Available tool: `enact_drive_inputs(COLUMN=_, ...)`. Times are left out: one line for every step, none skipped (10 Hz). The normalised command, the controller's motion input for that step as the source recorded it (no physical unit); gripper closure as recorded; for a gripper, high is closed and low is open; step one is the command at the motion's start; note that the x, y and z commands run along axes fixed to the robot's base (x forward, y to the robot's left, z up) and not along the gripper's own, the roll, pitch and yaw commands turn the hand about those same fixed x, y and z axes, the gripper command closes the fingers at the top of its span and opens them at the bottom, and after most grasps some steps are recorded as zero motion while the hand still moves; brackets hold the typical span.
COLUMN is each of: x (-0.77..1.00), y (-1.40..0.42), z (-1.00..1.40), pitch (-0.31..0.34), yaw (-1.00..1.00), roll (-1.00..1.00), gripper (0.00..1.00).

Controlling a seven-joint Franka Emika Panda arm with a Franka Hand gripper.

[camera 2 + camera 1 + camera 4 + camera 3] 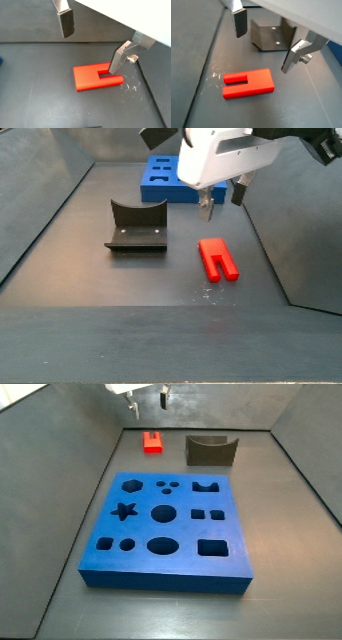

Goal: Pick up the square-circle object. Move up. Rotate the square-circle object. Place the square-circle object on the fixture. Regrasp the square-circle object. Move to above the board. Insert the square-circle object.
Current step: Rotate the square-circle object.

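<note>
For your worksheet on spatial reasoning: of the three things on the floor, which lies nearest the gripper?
The red square-circle object, lying flat just below the open gripper; the fixture and blue board sit farther off.

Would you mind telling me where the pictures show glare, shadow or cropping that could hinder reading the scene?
In both wrist views, small white glints mark the floor beside the square-circle object; the open gripper hangs above it. In a side view, the gripper is cropped at the frame's edge, while the board is evenly lit. In a side view, the fixture is dark, with its inner detail hard to read.
</note>
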Motion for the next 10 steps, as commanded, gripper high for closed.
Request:
enact_drive_inputs(x=0.04, y=0.01, z=-0.04, pitch=-0.004, yaw=1.0, roll=0.0, gripper=0.0)
enact_drive_inputs(x=0.04, y=0.01, z=-0.04, pitch=-0.004, yaw=1.0, roll=0.0, gripper=0.0)
enact_drive_inputs(x=0.04, y=0.01, z=-0.04, pitch=-0.004, yaw=1.0, roll=0.0, gripper=0.0)
enact_drive_inputs(x=0.04, y=0.01, z=-0.04, pitch=-0.005, yaw=1.0, roll=0.0, gripper=0.0)
enact_drive_inputs(x=0.04, y=0.01, z=-0.04, pitch=-0.005, yaw=1.0, roll=0.0, gripper=0.0)
enact_drive_inputs(x=0.04, y=0.01, z=-0.04, pitch=-0.005, yaw=1.0, roll=0.0, gripper=0.0)
enact_drive_inputs(x=0.04, y=0.01, z=-0.04, pitch=-0.005, yaw=1.0, roll=0.0, gripper=0.0)
enact_drive_inputs(x=0.04, y=0.01, z=-0.04, pitch=-0.005, yaw=1.0, roll=0.0, gripper=0.0)
enact_drive_inputs(x=0.04, y=0.01, z=-0.04, pitch=-0.006, yaw=1.0, roll=0.0, gripper=0.0)
enact_drive_inputs(x=0.04, y=0.0, z=-0.04, pitch=-0.006, yaw=1.0, roll=0.0, gripper=0.0)
